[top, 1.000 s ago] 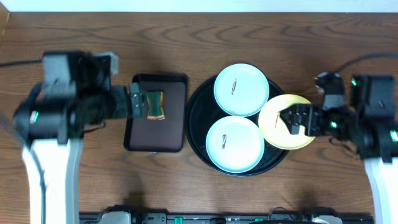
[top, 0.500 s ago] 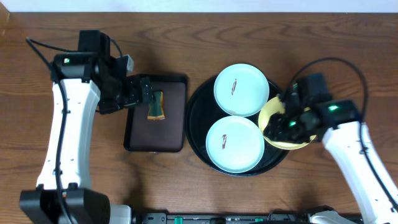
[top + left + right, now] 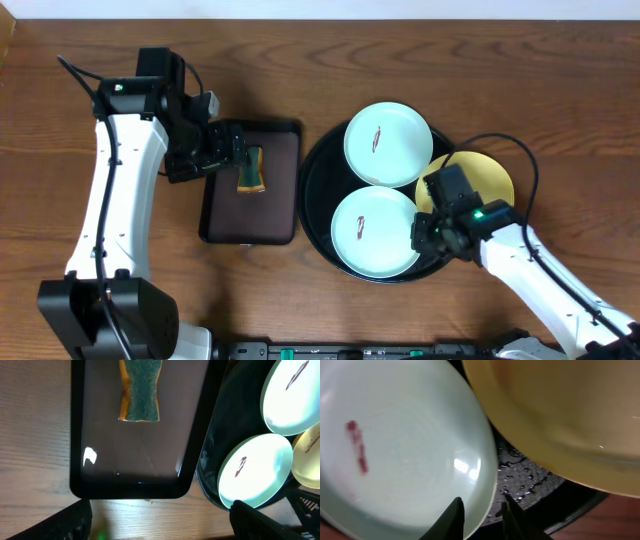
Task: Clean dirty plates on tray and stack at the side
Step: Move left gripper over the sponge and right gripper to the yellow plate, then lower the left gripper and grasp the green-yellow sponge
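Yellow plate point(image 3: 487, 178) — partly behind right tool point(image 3: 428, 231)

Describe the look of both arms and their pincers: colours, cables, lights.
Both have white links with black joint housings: the left arm and the right arm. Thin black cables loop off each, and a small green light glows on each. The left pincer and the right pincer are black, each with two plain dark fingers.

Wooden table point(image 3: 500, 60), black tray point(image 3: 322, 185), brown tray point(image 3: 275, 205)
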